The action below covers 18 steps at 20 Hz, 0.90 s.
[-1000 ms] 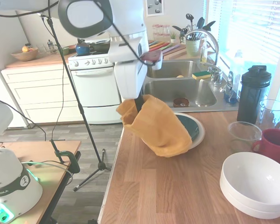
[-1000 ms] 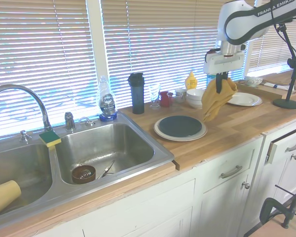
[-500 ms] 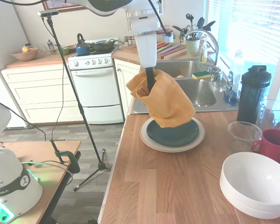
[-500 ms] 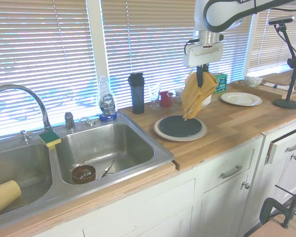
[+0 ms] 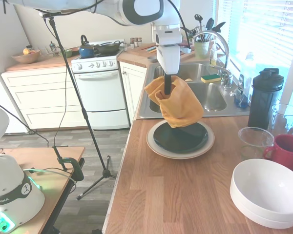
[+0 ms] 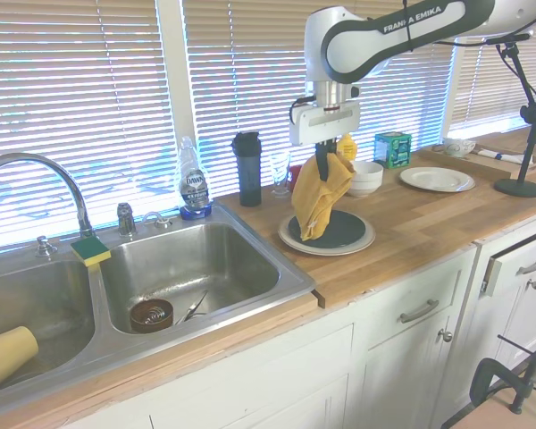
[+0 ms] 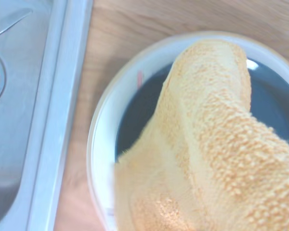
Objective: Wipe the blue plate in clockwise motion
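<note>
The blue plate (image 5: 183, 137) sits stacked on a larger cream plate (image 5: 155, 145) on the wooden bench (image 5: 176, 195), just beside the sink (image 5: 198, 95). Above the blue plate hangs a yellow cloth (image 5: 178, 105), pinched in the gripper (image 5: 167, 89); its lower edge droops over the plate's sink-side half.

The wooden desk (image 5: 176, 195) fills the lower right of the frame. On it sit a cream plate (image 5: 156, 146) at centre, stacked white bowls (image 5: 266, 192) lower right, a red mug (image 5: 288, 151), a clear glass bowl (image 5: 255, 139) and a black bottle (image 5: 264, 97) at right.
</note>
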Each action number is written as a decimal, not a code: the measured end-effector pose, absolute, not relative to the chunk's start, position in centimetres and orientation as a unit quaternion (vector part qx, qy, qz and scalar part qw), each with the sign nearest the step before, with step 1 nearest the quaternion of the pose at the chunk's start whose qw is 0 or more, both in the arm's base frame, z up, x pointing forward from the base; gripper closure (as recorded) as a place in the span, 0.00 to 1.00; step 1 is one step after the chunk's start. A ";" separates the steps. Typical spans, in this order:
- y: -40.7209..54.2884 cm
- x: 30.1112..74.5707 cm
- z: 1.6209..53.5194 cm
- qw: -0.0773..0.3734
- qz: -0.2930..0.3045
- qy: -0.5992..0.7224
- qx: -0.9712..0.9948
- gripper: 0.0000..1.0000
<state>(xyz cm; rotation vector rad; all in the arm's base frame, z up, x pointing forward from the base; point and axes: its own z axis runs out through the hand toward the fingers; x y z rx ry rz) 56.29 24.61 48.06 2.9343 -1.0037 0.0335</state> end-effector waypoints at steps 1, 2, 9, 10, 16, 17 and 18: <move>24.1 57.0 47.2 0.022 0.009 -0.329 0.944 1.00; 23.4 57.7 46.3 0.024 0.007 -0.335 0.942 1.00; 18.6 59.7 41.8 0.050 0.000 -0.361 0.931 1.00; 18.1 59.5 41.2 0.054 -0.002 -0.362 0.930 1.00; 15.5 56.2 37.9 0.077 -0.007 -0.360 0.930 1.00; 15.3 55.5 37.6 0.078 -0.006 -0.358 0.931 1.00; 15.2 54.8 37.4 0.079 -0.005 -0.355 0.931 1.00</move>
